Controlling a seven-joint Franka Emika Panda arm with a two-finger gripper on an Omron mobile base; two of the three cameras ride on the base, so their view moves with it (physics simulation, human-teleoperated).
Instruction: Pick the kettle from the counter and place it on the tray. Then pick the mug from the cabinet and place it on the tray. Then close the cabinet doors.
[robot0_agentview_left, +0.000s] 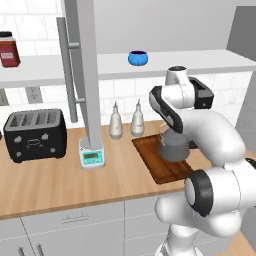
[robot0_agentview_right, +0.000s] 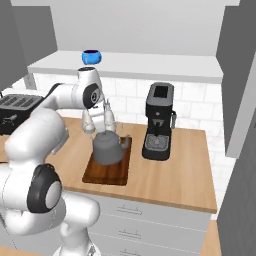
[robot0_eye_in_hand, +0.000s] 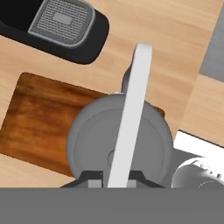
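Right base view is showing the kettle (robot0_agentview_right: 108, 148) in the middle left of the frame, with its curved spout pointing to the right, toward the black coffee machine (robot0_agentview_right: 159, 121). The kettle is standing upright over the near half of the tray (robot0_agentview_right: 106, 171), and the tray is lying on the counter (robot0_agentview_right: 170, 175) with its long side running from the near edge toward the back wall. Whether the kettle's bottom is touching the tray, I cannot tell.

In the hand view the camera is looking straight down on the kettle's round lid (robot0_eye_in_hand: 118, 142), and the thin arched handle (robot0_eye_in_hand: 131, 113) is crossing the frame from the bottom centre up to the top. The far part of the tray is lying bare at the left of this frame.

The mug (robot0_agentview_left: 138, 58) is sitting on the white shelf of the cabinet (robot0_agentview_left: 210, 59), at the upper centre of the left base view, and one open cabinet door (robot0_agentview_left: 82, 75) is standing in front of the counter there.

The gripper (robot0_agentview_right: 106, 120) is hanging just above the kettle, and its fingers (robot0_eye_in_hand: 94, 178) are pressing together on the handle from both sides.
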